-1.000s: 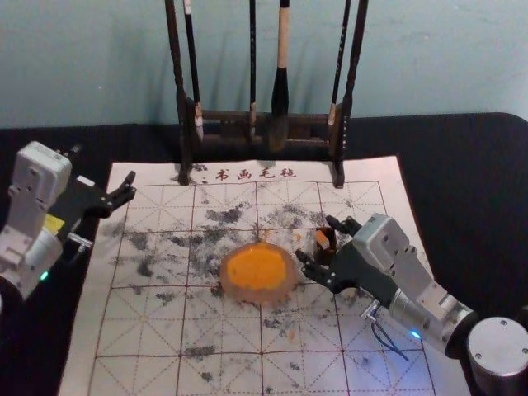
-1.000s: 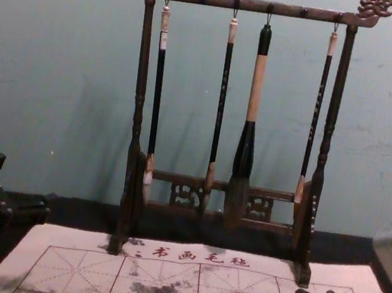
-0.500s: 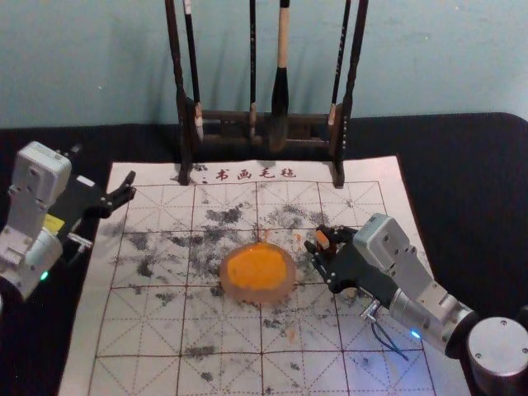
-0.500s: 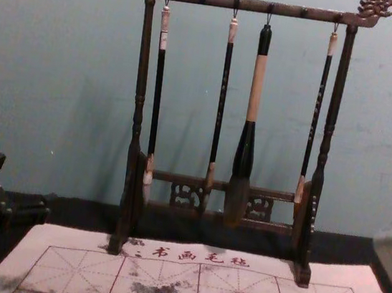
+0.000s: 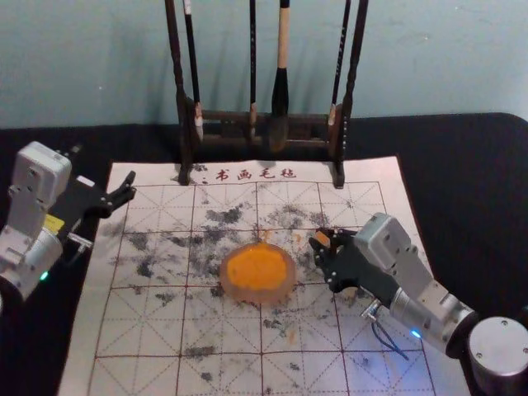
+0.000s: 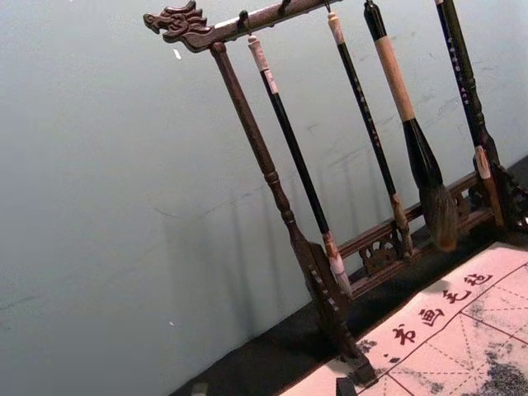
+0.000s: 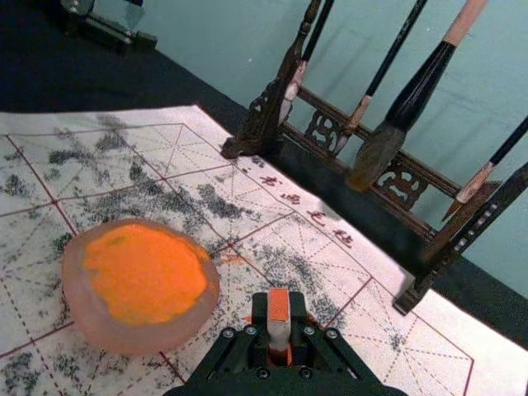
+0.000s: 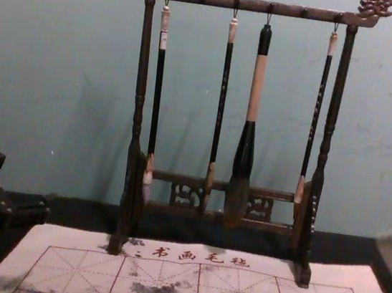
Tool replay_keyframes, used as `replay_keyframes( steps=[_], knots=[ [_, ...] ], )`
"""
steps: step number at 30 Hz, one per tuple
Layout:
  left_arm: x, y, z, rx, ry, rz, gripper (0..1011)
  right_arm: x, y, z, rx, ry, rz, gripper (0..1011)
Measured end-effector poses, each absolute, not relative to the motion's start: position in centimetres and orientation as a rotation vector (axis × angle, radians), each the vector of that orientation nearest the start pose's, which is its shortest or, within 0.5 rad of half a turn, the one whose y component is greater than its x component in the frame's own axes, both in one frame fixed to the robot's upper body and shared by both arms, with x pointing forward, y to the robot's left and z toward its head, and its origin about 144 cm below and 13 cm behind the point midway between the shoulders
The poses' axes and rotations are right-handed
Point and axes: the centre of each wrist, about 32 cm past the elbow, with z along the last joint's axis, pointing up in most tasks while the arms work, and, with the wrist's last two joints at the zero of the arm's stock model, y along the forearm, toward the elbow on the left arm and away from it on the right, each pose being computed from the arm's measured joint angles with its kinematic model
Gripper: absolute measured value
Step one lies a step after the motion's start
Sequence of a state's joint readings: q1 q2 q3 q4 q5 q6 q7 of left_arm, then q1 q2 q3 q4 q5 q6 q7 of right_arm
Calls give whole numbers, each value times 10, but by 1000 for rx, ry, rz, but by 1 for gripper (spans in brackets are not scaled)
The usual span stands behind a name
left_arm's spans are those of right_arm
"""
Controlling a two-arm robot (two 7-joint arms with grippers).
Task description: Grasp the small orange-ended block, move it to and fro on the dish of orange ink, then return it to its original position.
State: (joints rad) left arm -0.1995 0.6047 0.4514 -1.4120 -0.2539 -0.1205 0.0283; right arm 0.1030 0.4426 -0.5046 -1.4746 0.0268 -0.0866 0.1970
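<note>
Right, my right gripper (image 5: 318, 247) is closed on the orange-ended block (image 7: 279, 320); just left of it sits the dish (image 7: 78, 289), orange ink (image 5: 257, 268) inside its pale rim, open mat (image 5: 223, 330) between us. Farther left, my left gripper (image 5: 104, 172) idles, spread open, by the mat's edge; beyond, the brush rack's (image 5: 227, 115) feet reach onto its far border.

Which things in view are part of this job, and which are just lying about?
In the job:
small orange-ended block
right claw, gripping it
dish of orange ink

Just there:
brush rack
four hanging brushes
gridded mat
left claw, idle off to the left
</note>
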Motion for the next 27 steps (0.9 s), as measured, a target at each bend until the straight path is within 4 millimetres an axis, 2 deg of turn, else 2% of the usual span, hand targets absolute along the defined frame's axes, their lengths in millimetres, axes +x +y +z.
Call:
replay_keyframes(
  steps=[7,17,27],
  knots=[
    [489,310,1140,304,-285,1248,1001,454,-228,1117,-298,-243,-905,116],
    [489,310,1140,304,-285,1248,1001,456,-236,1142,-173,-199,-937,116],
    [489,310,1140,304,-285,1248,1001,461,-239,1155,-65,-69,-891,116]
  ],
)
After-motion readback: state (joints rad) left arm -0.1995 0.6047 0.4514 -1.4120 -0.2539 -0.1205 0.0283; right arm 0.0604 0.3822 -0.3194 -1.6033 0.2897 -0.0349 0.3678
